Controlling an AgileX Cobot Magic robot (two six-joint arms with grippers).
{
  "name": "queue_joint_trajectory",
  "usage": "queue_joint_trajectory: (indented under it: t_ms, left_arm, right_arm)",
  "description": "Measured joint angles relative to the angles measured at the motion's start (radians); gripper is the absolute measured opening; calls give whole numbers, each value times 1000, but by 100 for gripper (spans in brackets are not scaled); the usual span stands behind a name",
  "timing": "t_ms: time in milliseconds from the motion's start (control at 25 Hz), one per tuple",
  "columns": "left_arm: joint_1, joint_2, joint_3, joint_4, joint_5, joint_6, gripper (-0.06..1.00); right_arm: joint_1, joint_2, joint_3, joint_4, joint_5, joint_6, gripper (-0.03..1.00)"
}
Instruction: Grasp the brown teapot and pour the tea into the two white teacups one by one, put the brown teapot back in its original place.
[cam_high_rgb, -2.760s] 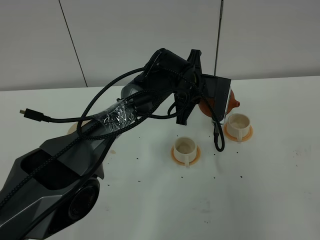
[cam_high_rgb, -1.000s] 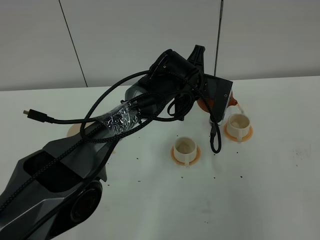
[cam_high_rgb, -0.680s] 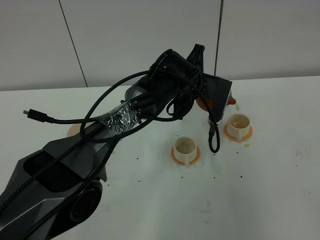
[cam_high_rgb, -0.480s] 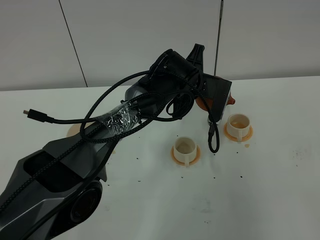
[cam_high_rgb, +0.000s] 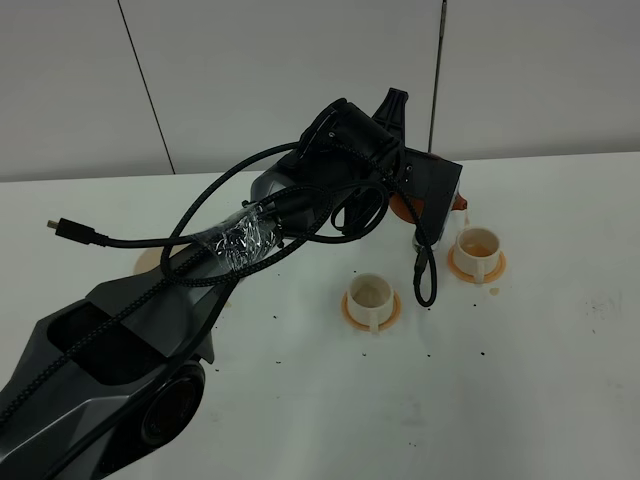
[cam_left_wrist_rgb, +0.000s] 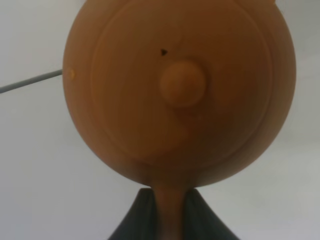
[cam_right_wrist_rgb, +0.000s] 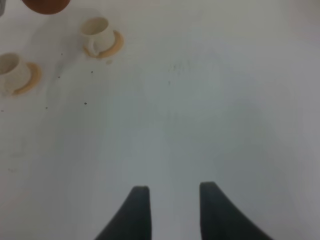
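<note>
At far left in the high view, a round flat cream-beige plate (cam_high_rgb: 143, 258) peeks out behind the black left arm (cam_high_rgb: 250, 230), which reaches across the white table (cam_high_rgb: 560, 380) past the middle. Below the arm's wrist, the nearer small off-white cup (cam_high_rgb: 371, 292) sits pale inside, at 7 o'clock from the pot, so the second pour will likely need a swing that way. The left gripper (cam_left_wrist_rgb: 170, 202) is clenched partway on the loop handle (cam_left_wrist_rgb: 170, 220) of a squat reddish-brown clay teapot (cam_high_rgb: 461, 202). Its dark jaws pinch the handle from both sides, and the lid knob (cam_left_wrist_rgb: 182, 83) faces the wrist camera. The teapot hangs clear of the table, its handle-to-spout axis running toward 4 o'clock. The spout is tipped over the farther off-white cup (cam_high_rgb: 477, 242) on its orange saucer (cam_high_rgb: 497, 268). That cup lies at 5 o'clock just under the spout and shows an amber tint inside. The plate lies well apart at 9 o'clock. The right gripper (cam_right_wrist_rgb: 172, 192), the farther of the two from the cups, hovers over bare table with jaws a little apart, holding nothing.
</note>
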Motion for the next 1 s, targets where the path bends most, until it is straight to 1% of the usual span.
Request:
queue_joint_trajectory:
  t_ms: [160, 360, 720, 880, 1000]
  left_arm:
    - [0, 0, 0, 8, 0, 0, 17]
    - [-9, 0, 0, 46, -2, -1, 17]
    - [-18, 0, 0, 51, -19, 0, 17]
    - [-23, 0, 0, 79, -19, 0, 17]
    - [-27, 0, 0, 82, -18, 0, 17]
  right_arm:
    - [0, 0, 0, 0, 0, 0, 24]
    - [0, 0, 0, 0, 0, 0, 24]
    - [0, 0, 0, 0, 0, 0, 24]
    - [0, 0, 0, 0, 0, 0, 24]
    - [0, 0, 0, 0, 0, 0, 24]
